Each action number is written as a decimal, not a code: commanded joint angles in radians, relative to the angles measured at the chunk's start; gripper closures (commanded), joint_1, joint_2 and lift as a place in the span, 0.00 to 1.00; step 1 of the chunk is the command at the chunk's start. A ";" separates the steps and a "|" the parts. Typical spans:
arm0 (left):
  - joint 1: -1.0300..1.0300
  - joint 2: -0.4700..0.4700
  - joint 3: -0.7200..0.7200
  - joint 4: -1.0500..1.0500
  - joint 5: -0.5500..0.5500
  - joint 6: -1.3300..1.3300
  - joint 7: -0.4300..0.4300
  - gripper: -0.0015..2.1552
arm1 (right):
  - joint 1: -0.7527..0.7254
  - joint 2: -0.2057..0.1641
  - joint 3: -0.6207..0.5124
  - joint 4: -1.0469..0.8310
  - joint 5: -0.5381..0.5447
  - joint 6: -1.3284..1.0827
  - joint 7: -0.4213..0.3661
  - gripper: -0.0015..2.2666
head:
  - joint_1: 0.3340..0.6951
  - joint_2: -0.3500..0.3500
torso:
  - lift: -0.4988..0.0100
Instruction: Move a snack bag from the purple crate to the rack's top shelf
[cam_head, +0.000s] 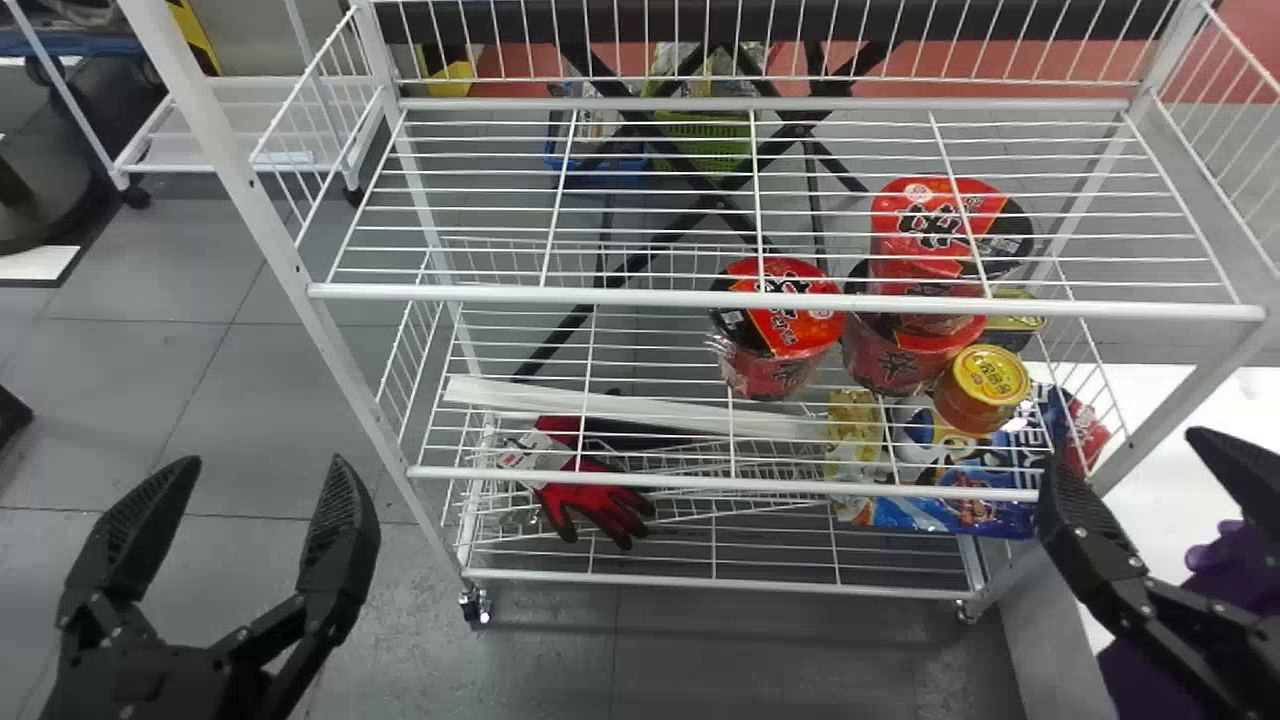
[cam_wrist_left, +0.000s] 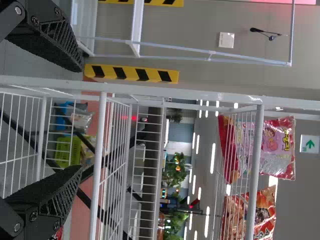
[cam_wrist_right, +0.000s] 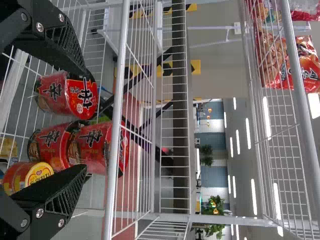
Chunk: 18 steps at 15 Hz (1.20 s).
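My left gripper (cam_head: 260, 470) stands open at the lower left of the head view, left of the rack (cam_head: 780, 300); in the left wrist view the gripper (cam_wrist_left: 80, 119) has nothing between its fingers. At the lower right, my right gripper (cam_head: 1130, 455) is open too, in front of the rack's right post and partly over a purple object (cam_head: 1150, 675), perhaps the crate. From the right wrist, the gripper (cam_wrist_right: 87, 122) holds nothing. Snack bags lie behind the top shelf's wires: a pink one (cam_wrist_left: 277, 142) and an orange-red one (cam_wrist_left: 262, 215), with red bags (cam_wrist_right: 305, 62) in the right wrist view.
Red noodle cups (cam_head: 778, 320) and a yellow-lidded can (cam_head: 982, 388) stand on a lower shelf. Below are a blue package (cam_head: 960, 510) and a red glove (cam_head: 590, 495). A white surface (cam_head: 1200, 400) adjoins the rack's right side; another white rack (cam_head: 215, 110) stands behind left.
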 joint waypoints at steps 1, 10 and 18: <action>-0.006 -0.003 0.000 0.010 0.000 0.000 0.000 0.06 | 0.004 0.002 -0.019 -0.050 0.028 0.154 -0.081 0.08 | 1.00 0.53 | 0.09; -0.006 -0.003 -0.018 0.013 -0.014 0.012 0.000 0.06 | -0.083 0.069 -0.197 -0.219 0.132 0.890 -0.183 0.10 | 1.00 0.28 | 0.09; -0.037 -0.003 -0.037 0.030 -0.025 0.043 0.008 0.06 | -0.560 0.259 -0.782 -0.136 0.069 1.519 0.363 0.10 | 1.00 0.00 | 0.09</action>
